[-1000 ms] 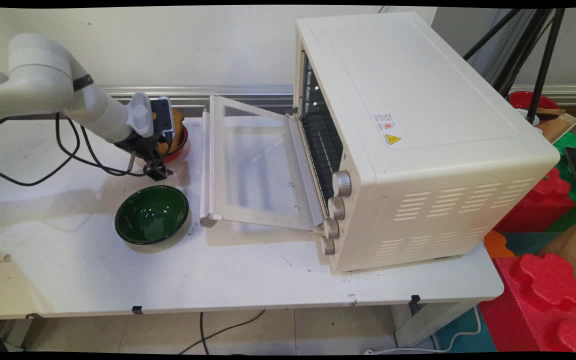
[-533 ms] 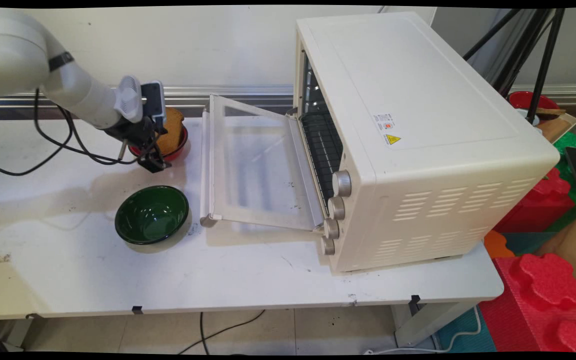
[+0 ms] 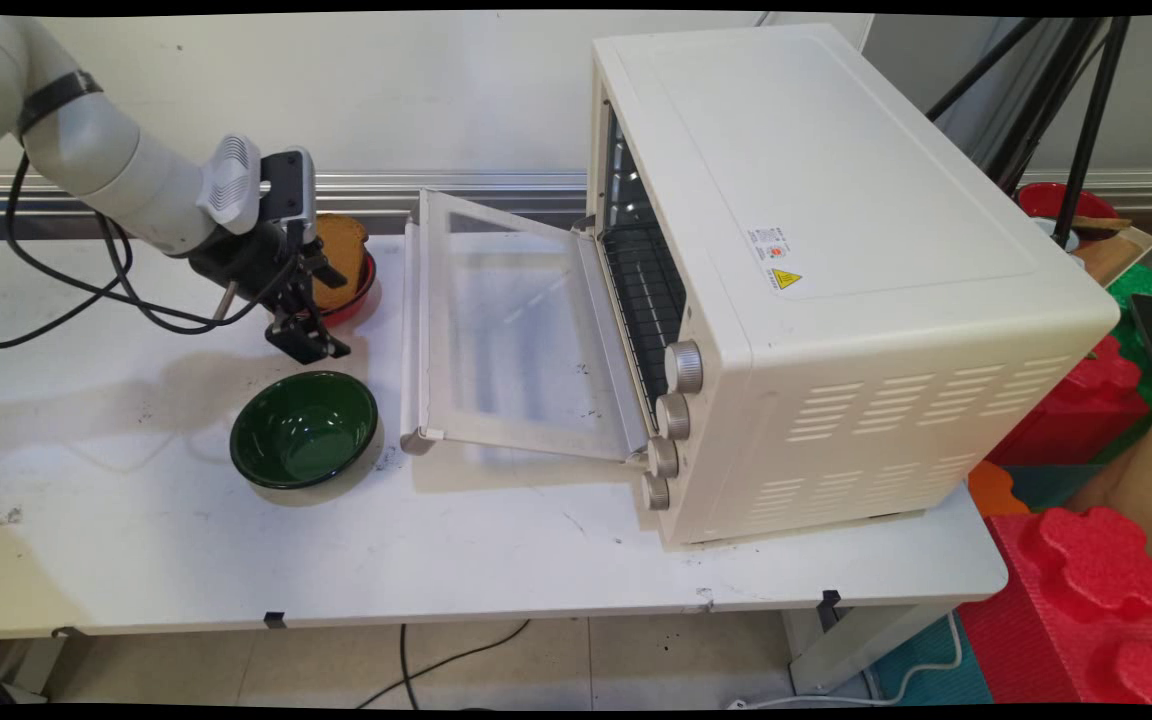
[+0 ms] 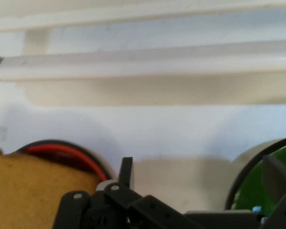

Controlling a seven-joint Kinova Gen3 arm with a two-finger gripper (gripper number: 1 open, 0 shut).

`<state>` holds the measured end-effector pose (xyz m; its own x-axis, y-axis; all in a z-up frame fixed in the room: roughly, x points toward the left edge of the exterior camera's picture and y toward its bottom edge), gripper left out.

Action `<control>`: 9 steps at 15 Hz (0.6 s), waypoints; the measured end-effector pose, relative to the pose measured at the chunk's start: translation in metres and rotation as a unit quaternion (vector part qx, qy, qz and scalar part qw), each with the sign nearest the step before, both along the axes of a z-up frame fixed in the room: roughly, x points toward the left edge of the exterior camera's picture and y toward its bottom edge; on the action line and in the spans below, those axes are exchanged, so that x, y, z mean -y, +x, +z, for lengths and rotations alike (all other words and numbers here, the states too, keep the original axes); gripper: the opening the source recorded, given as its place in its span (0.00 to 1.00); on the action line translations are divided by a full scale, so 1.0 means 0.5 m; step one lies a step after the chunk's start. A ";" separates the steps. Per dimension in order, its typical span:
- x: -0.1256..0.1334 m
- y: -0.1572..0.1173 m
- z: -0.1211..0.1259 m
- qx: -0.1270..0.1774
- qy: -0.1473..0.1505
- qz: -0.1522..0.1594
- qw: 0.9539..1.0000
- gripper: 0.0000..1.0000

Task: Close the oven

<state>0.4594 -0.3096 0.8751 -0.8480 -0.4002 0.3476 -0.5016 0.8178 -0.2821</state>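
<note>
The claw (image 3: 309, 342) hangs low over the worktop (image 3: 496, 560), in the gap between a red bowl (image 3: 360, 292) and a green bowl (image 3: 303, 428). It points down and to the right. Its fingers stand apart and nothing is held between them. It touches neither bowl, and the red bowl is the nearer of the two.

The red bowl sits close to the worktop's far edge, on the left half, with a slice of bread (image 3: 339, 252) standing in it. The green bowl, with nothing in it, sits nearer the middle of the left half, well apart from the red one. An oven (image 3: 836, 250) fills the right half. Its glass door (image 3: 511, 330) is let down flat towards the bowls, and its free edge lies just beside both.

The main view gives the whole layout, with the open oven, the rack inside it and the height of the claw above the worktop. There the claw is seen partly against the red bowl, so the spread of its fingers is hard to read.

The hand view settles that point. It shows bare worktop between the fingers of the claw (image 4: 200, 174), with the bread (image 4: 33, 191) and the red bowl's rim (image 4: 62, 150) to one side. The green bowl (image 4: 271, 186) is on the other side and the door's edge (image 4: 143, 67) runs across ahead. It shows neither the oven's body nor the claw's height.
</note>
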 end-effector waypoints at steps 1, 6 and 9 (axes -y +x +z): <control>-0.003 -0.004 0.002 -0.005 0.004 -0.003 1.000 1.00; -0.001 -0.017 0.002 -0.027 0.012 -0.004 1.000 1.00; 0.000 -0.015 -0.007 -0.039 0.016 0.001 0.999 1.00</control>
